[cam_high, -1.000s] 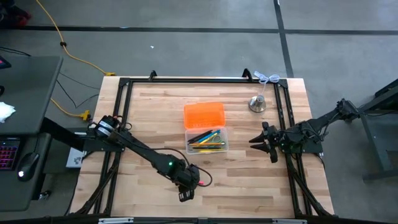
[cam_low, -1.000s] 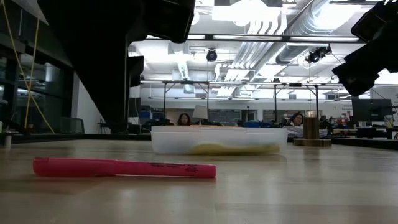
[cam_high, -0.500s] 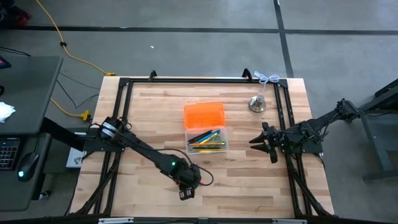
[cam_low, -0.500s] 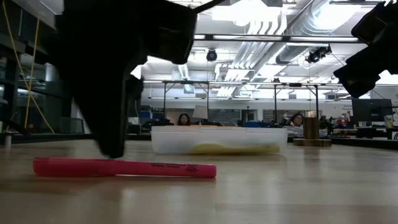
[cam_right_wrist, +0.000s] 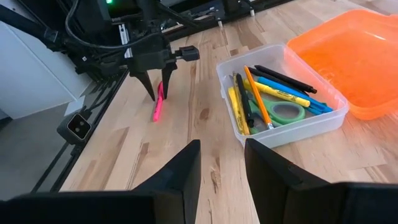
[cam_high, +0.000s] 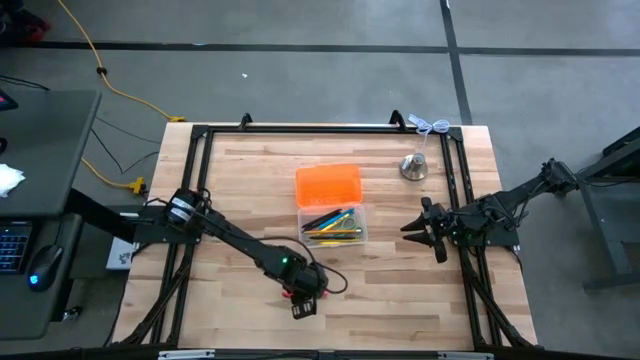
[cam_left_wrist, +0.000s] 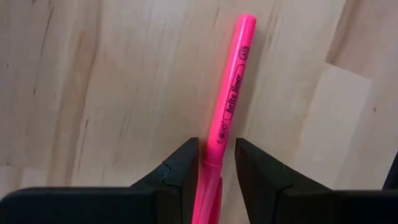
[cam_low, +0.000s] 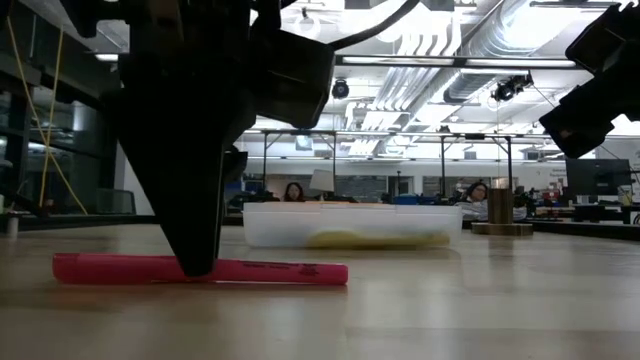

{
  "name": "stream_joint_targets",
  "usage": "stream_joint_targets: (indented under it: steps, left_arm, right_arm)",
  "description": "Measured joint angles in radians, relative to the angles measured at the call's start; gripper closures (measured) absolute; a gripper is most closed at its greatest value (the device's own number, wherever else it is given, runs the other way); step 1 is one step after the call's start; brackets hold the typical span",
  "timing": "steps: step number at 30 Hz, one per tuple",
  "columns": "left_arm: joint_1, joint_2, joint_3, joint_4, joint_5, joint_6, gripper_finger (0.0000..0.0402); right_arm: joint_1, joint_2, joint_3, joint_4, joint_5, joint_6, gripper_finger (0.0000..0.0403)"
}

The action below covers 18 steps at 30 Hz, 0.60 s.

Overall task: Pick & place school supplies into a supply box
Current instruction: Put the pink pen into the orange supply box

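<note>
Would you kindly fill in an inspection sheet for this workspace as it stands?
Surface: wooden table, inside a black frame.
Job's things: pink highlighter lying flat on the table; clear supply box holding pens, markers and green-handled scissors, orange lid open beside it.
Clutter: silver bell-shaped object near the far right corner.
Grippers: left gripper down at the table, fingers open astride the highlighter; right gripper open, waiting right of the box.
Cables: yellow cable on the floor.
Surroundings: people seated in the room beyond.
</note>
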Motion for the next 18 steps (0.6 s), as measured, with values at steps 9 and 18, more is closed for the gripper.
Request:
stream_joint_targets:
  steps: [9,18]
  left_arm:
    - [-0.001,0.007,0.001,-0.029,-0.059,0.011,0.0271]
    - [-0.001,0.014,-0.001,-0.032,-0.071,0.012,0.0343]
  right_arm:
    - [0.0,0.001,0.0,-0.013,0.0,0.001,0.03]
    - [0.0,0.001,0.0,-0.015,0.0,0.003,0.03]
